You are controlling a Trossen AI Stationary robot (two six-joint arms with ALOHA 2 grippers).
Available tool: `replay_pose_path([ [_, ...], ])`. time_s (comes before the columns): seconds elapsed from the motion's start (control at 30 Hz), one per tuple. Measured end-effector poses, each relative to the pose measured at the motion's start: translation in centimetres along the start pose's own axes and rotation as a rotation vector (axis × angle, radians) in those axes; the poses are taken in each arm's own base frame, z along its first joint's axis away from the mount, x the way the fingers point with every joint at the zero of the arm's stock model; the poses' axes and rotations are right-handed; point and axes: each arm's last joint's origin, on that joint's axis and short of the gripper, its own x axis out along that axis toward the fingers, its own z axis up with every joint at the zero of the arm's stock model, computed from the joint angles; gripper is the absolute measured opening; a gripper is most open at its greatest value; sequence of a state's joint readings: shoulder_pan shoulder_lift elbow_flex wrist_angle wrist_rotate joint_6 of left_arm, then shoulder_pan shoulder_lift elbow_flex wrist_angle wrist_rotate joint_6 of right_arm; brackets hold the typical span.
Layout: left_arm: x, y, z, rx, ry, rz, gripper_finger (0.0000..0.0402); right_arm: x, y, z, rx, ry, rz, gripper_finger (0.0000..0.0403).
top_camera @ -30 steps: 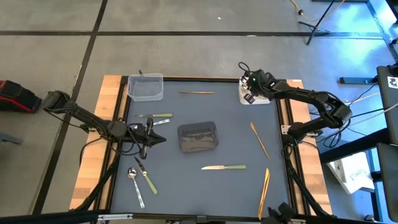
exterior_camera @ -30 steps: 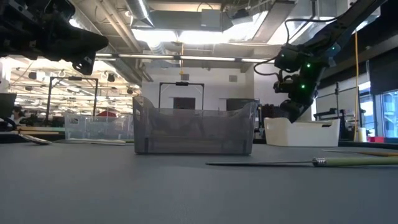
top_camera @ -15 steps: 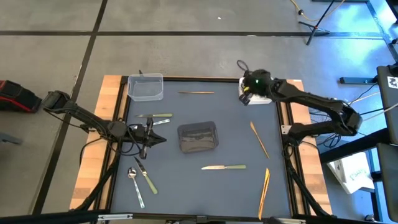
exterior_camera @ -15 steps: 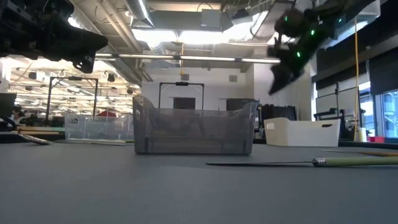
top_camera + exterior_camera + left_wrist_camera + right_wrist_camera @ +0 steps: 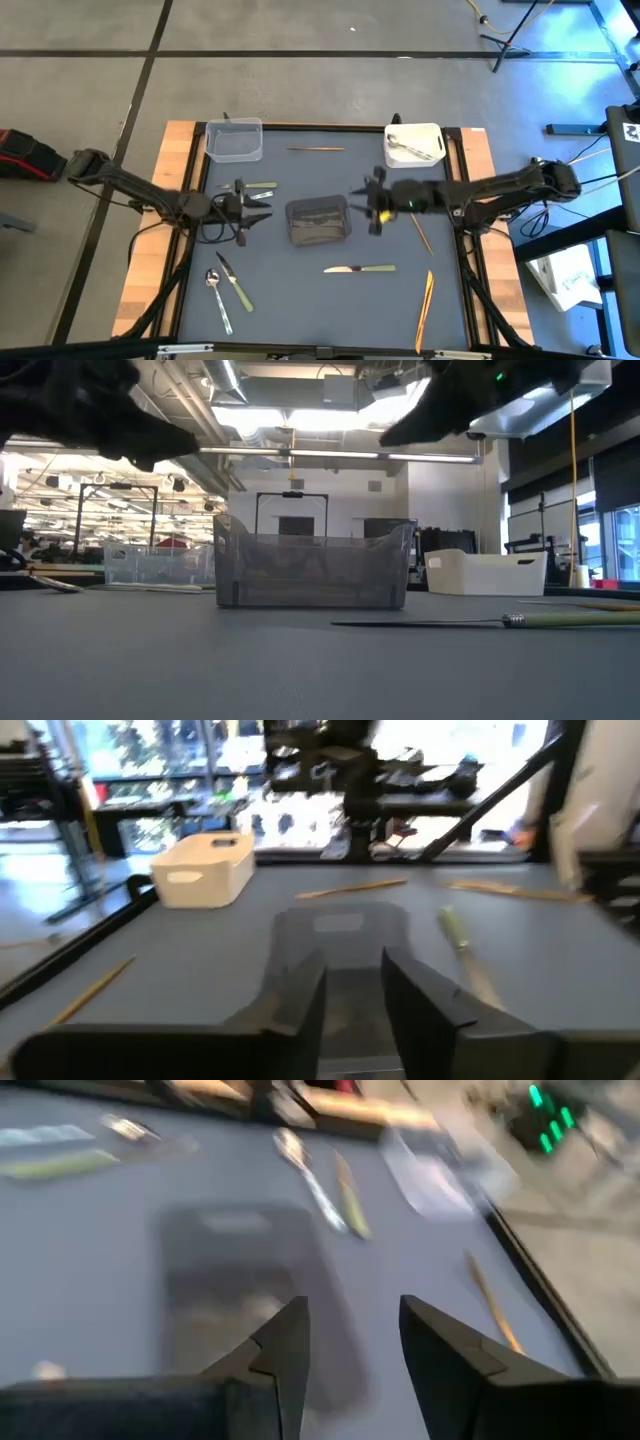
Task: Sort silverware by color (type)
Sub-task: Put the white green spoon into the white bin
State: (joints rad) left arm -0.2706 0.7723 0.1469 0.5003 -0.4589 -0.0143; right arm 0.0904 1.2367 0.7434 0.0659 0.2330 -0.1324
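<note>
The silverware lies scattered on the dark mat. A green-handled knife [image 5: 258, 186] and a silver piece [image 5: 258, 197] lie far left. A spoon [image 5: 216, 293] and another knife [image 5: 236, 285] lie near left. A third knife [image 5: 360, 268] lies near the middle. Gold pieces lie at the far edge [image 5: 315, 149] and on the right [image 5: 417, 225]. Silver pieces rest in the white tub [image 5: 414, 146]. My left gripper [image 5: 250, 208] hovers open, left of the dark grey tub [image 5: 318, 220]. My right gripper [image 5: 362, 203] hovers open on the tub's right. Both wrist views show bare fingers.
A clear tub [image 5: 234, 140] stands at the far left corner. A second gold piece [image 5: 425, 300] lies near the right front corner. Wooden table rims [image 5: 180, 160] and black frame rails border the mat on both sides.
My right gripper has swung away from above the white tub, toward the table's near edge and middle, and now hangs beside the dark grey tub's right side. The silver pieces in the white tub have come into view. My left gripper has edged toward the table's far side.
</note>
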Motion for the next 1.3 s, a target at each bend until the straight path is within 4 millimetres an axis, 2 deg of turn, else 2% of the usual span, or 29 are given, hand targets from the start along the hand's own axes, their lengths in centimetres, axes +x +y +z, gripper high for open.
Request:
replay_pose_path([
  [0.13, 0.7, 0.9, 2.0, 0.032, 0.209, 0.159, 0.0144, -0.3, 3.5, -0.4, -0.030, -0.095, 0.037, 0.0143],
  [0.23, 0.5, 1.8, 3.6, 0.020, 0.389, 0.218, 0.0151, -0.2, 5.4, -1.1, -0.045, -0.131, 0.070, 0.0143],
  [0.37, -0.4, 3.1, 5.4, -0.048, 0.573, 0.288, 0.0150, 0.4, 7.0, -1.9, -0.057, -0.145, 0.070, 0.0143],
  [0.47, -0.8, 4.0, 5.4, -0.073, 0.712, 0.309, 0.0149, 0.9, 7.3, -2.1, -0.064, -0.133, 0.060, 0.0143],
  [0.57, -0.5, 4.8, 4.6, -0.106, 0.838, 0.307, 0.0149, 1.1, 7.4, -2.1, -0.063, -0.132, 0.052, 0.0143],
  [0.73, 1.1, 5.7, 3.3, -0.153, 0.958, 0.264, 0.0149, 1.1, 7.3, -1.9, -0.054, -0.145, 0.028, 0.0143],
  [1.03, 3.3, 7.7, 0.4, -0.201, 1.162, 0.353, 0.0149, 1.0, 7.3, -1.9, -0.050, -0.154, 0.027, 0.0143],
  [1.3, 4.5, 8.3, -1.8, -0.226, 1.298, 0.331, 0.0149, 1.1, 7.3, -1.9, -0.052, -0.150, 0.028, 0.0143],
])
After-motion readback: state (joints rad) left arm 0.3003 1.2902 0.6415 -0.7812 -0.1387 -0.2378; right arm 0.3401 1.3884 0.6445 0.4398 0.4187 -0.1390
